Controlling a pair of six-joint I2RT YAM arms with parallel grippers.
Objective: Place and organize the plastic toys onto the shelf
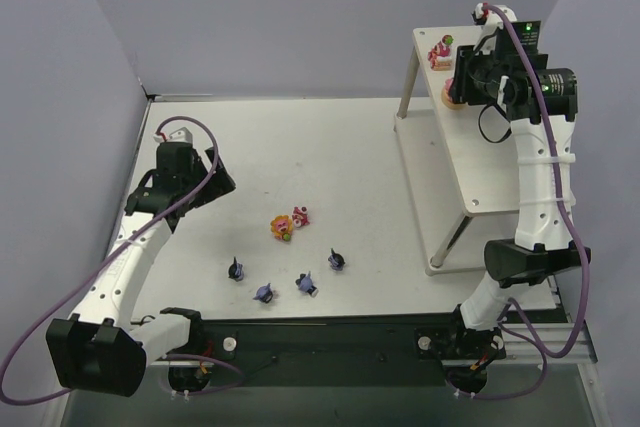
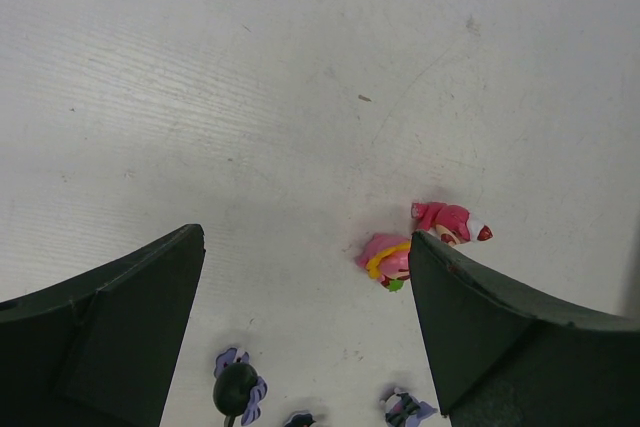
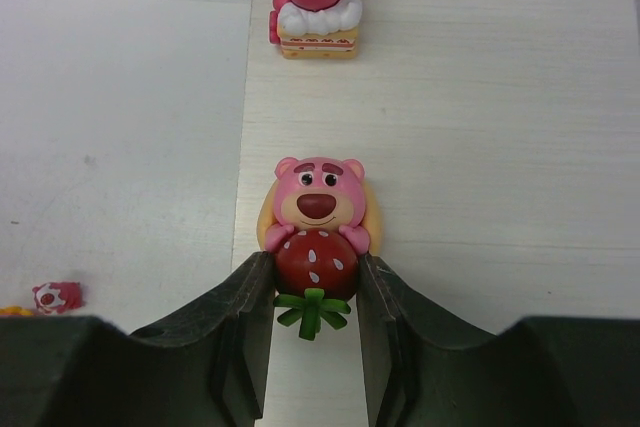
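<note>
My right gripper [image 3: 315, 272] is shut on a pink bear toy hugging a red strawberry [image 3: 318, 217], held over the left edge of the shelf's top board [image 3: 480, 147]. A strawberry-cake toy [image 3: 315, 2] stands further along that board. From above, the shelf [image 1: 470, 157] is at the right, with the right gripper [image 1: 462, 87] over its far end. My left gripper [image 2: 305, 237] hangs open above the table with nothing in it. Two bright toys [image 1: 283, 227] [image 1: 300, 215] lie mid-table, to the right of that gripper and nearer the arm bases. Several dark blue-purple toys [image 1: 264, 293] are scattered closer to the arm bases.
In the left wrist view the pink-and-yellow toy [image 2: 385, 257] and a pink-red one [image 2: 450, 222] lie by the right finger [image 2: 480, 317]. Dark toys [image 2: 238, 387] [image 2: 405, 409] sit lower. Grey walls enclose the table [image 1: 330, 147] on the left and back.
</note>
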